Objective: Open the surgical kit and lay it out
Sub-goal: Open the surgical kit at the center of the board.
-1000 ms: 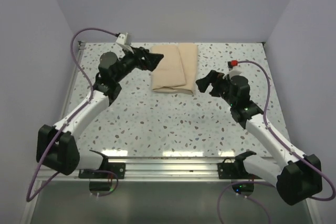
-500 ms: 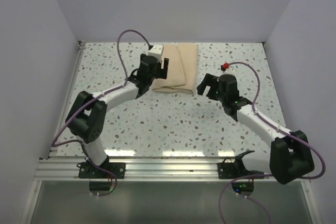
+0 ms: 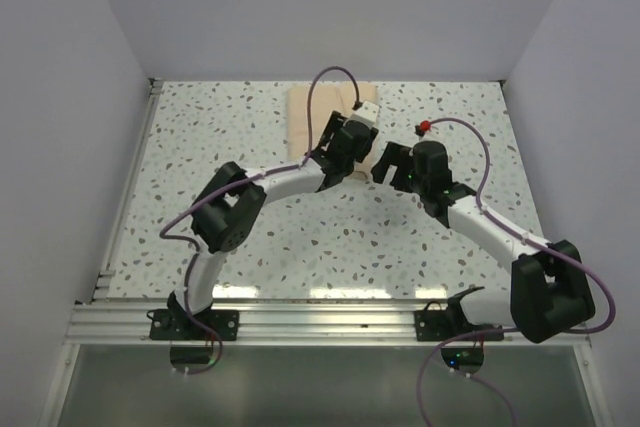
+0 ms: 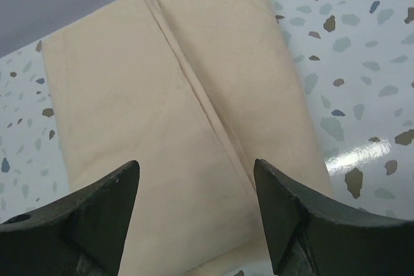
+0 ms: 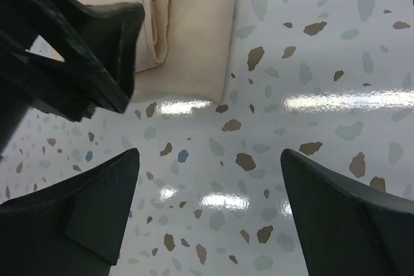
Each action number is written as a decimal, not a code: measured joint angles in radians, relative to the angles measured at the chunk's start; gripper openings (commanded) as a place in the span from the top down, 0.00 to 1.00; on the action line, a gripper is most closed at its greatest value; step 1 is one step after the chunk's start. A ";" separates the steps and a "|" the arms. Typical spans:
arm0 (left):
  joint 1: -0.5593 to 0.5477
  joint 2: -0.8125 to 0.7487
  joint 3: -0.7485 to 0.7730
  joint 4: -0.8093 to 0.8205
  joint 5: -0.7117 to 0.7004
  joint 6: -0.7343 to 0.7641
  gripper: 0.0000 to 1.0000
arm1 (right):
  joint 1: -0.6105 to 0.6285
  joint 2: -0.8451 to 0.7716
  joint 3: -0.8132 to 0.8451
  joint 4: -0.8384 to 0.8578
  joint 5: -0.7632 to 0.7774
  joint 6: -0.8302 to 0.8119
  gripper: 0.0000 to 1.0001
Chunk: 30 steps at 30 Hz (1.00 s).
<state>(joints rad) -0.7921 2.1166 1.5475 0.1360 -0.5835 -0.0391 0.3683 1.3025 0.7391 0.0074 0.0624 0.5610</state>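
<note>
Surgical kit (image 4: 181,127) under spread left jaws, just beyond spread right jaws

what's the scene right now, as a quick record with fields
surface: speckled table
kit: beige wrap, folded shut, lying flat at the far side of the table
contents: none in view
left tool: open, over the wrap's near end, nothing between its fingers
right tool: open, empty, over bare table by the wrap's near right corner
contact: the left tool does not touch the wrap
task stage: wrap not yet opened
</note>
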 measured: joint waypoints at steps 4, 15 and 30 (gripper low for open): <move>-0.032 0.049 0.004 -0.009 -0.024 0.007 0.24 | 0.000 0.000 0.004 0.000 -0.003 0.000 0.05; -0.021 0.193 0.117 -0.044 -0.077 0.006 0.32 | 0.000 0.003 0.013 0.000 -0.025 0.000 0.05; -0.021 0.235 0.223 -0.179 -0.093 -0.018 1.00 | 0.000 0.054 0.026 -0.014 -0.027 0.000 0.05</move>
<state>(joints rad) -0.8127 2.3516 1.7706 -0.0425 -0.6769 -0.0570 0.3679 1.3563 0.7654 -0.0067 0.0353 0.5613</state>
